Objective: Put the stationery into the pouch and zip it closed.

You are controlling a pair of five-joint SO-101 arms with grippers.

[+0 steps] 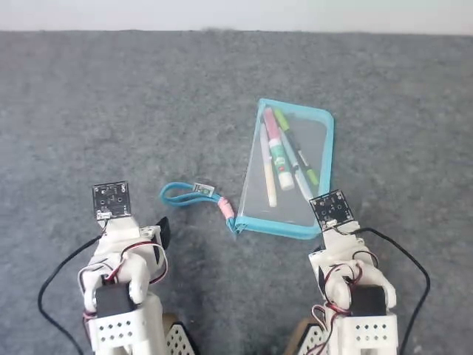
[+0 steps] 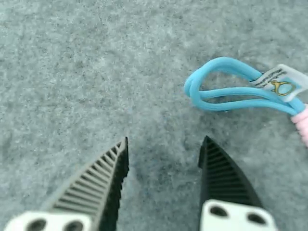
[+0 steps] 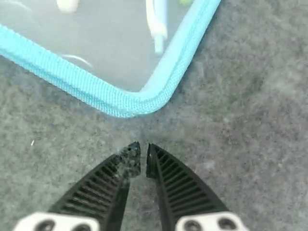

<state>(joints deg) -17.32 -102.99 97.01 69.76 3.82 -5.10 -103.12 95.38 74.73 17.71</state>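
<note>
Grey felt table (image 1: 111,96). Clear blue-edged pouch (image 1: 281,228) lies flat right of centre, long axis 6-to-12 o'clock, pens (image 1: 279,155) inside. Left gripper (image 2: 165,140) part open, empty. Right gripper (image 3: 143,146) pressed together, holding nothing, pouch's near corner just ahead of tips. Blue loop strap (image 2: 226,91) trails from pouch's near-left corner toward 9 o'clock, lying at 1 o'clock of left gripper, so left arm is nearer. Pink zip pull (image 1: 227,208) joins strap to corner. Cannot tell whether zip is fully shut.

The white plastic left arm (image 1: 122,255) and right arm (image 1: 344,266) carry black motors (image 1: 114,299), red-and-black cables (image 1: 426,281), square black boards (image 1: 111,198) and ridged black pincer fingers (image 2: 96,187).
</note>
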